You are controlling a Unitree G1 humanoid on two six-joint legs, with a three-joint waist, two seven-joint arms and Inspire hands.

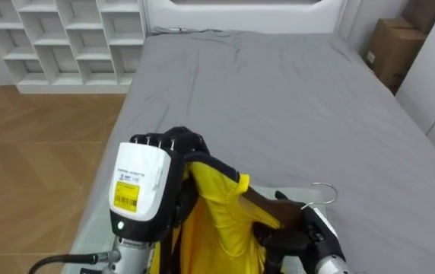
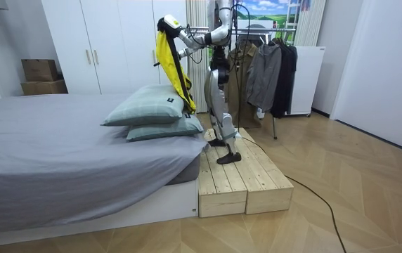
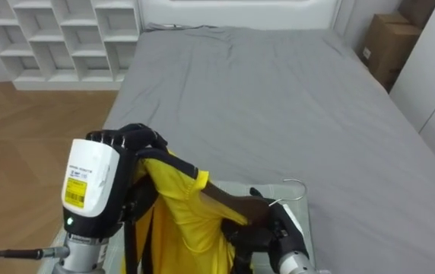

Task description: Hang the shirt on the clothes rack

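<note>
I hold a yellow shirt [image 1: 221,221] up in front of me over the grey bed [image 1: 278,99]. My left hand [image 1: 179,143] is raised with its fingers curled round the top of the shirt at one shoulder. To the right and lower, my right hand [image 1: 309,232] grips a hanger whose metal hook [image 1: 325,192] sticks up. The hanger's brown arm reaches into the shirt's neck opening. In the room view the shirt [image 2: 169,63] hangs from my raised hands above the pillows [image 2: 148,109].
I stand on a low wooden platform [image 2: 236,176] at the bed's pillow end. A clothes rack with dark garments [image 2: 271,70] is behind me. White cube shelves [image 1: 73,38] stand far left, cardboard boxes [image 1: 392,49] far right.
</note>
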